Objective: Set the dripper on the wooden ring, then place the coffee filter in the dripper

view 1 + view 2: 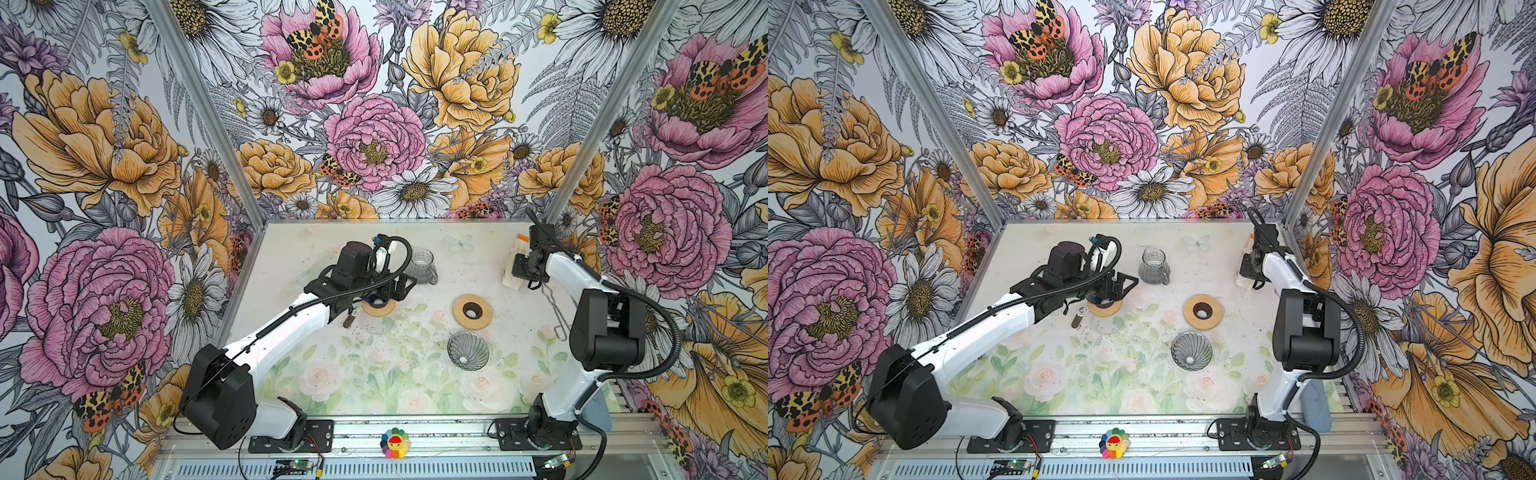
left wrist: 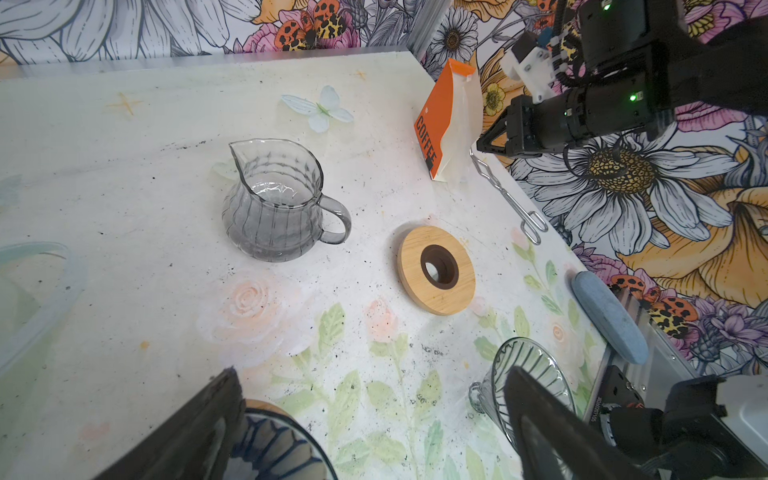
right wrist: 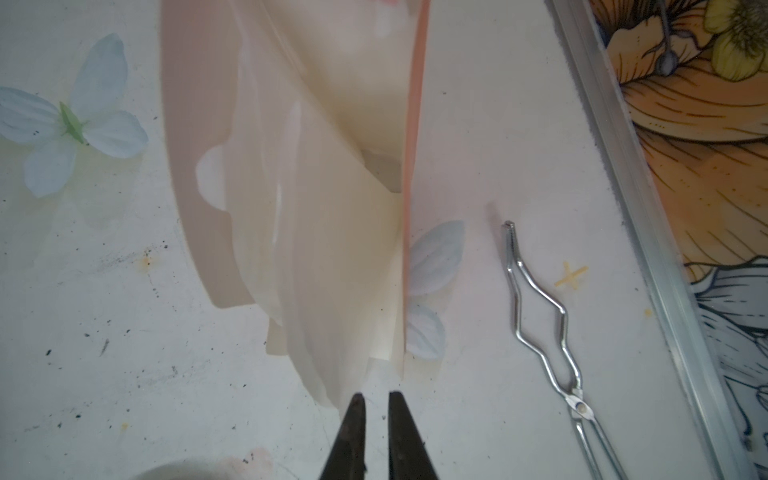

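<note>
Filters [image 3: 316, 249] fan out of the mouth of their pack [image 2: 430, 124], which stands in the far right corner of the desk [image 1: 478, 274] (orange face toward the middle). The right gripper [image 3: 376, 401] sits right at their free edge, its tips all but closed with only a slit between them. The nearest sheet ends against one tip, and the slit looks empty, though a single sheet seen edge-on would be hard to make out. Tongs [image 3: 540, 316] lie just beside the pack, along the right edge. The grey dripper [image 1: 468, 350] stands rim up, well apart from the filters and nearer the front edge, with a loose ring [image 1: 472, 311] just behind it. The jug [image 2: 274, 208] is near the far edge at mid-desk. The left gripper [image 2: 370, 374] is spread wide and holds nothing, poised over a striped dripper [image 2: 274, 449] set in a second ring [image 1: 380, 311], left of centre.
</note>
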{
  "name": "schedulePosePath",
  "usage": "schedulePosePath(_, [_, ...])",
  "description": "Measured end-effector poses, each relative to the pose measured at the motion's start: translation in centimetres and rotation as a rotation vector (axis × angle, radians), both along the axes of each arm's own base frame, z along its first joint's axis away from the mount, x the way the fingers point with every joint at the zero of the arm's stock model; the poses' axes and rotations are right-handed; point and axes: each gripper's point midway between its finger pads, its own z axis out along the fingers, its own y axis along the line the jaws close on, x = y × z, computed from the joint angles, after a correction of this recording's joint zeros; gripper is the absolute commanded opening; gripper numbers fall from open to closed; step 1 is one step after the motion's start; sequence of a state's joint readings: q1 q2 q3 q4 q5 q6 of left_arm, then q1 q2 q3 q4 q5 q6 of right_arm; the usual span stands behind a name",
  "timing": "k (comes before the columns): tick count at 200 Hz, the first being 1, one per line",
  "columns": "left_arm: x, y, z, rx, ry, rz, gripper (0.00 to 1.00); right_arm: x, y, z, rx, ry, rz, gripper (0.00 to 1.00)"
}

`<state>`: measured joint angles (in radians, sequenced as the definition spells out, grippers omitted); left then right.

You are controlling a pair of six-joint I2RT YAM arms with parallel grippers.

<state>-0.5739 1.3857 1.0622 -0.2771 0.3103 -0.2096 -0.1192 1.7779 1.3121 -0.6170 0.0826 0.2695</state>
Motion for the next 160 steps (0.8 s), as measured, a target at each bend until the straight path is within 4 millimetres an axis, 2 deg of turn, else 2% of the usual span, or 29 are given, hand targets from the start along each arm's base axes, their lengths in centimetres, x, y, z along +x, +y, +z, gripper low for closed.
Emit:
schedulePosePath(28, [0.1, 0.0, -0.2, 0.003, 0.005, 0.000, 0.99, 0.1, -0.3, -0.2, -0.007, 0.006, -0.007, 0.14])
schedulePosePath(60, [0.1, -0.1, -0.6, 0.008, 0.012, 0.000, 0.99, 0.3, -0.3, -0.5, 0.003, 0.011, -0.004, 0.25])
schedulePosePath(101, [0.2, -0.1, -0.5, 0.007, 0.011, 0.000, 0.99, 0.5, 0.7, 0.0, 0.031, -0.006, 0.040, 0.35])
schedulePosePath(131, [0.2, -0.2, -0.4, 0.005, 0.008, 0.000, 0.99, 0.5, 1.7, 1.1, 0.027, -0.032, 0.075, 0.37])
schedulePosePath(160, [0.3, -0.2, -0.1, 0.002, 0.004, 0.000, 0.99, 0.7, 2.0, 1.0, 0.026, -0.033, 0.082, 0.37])
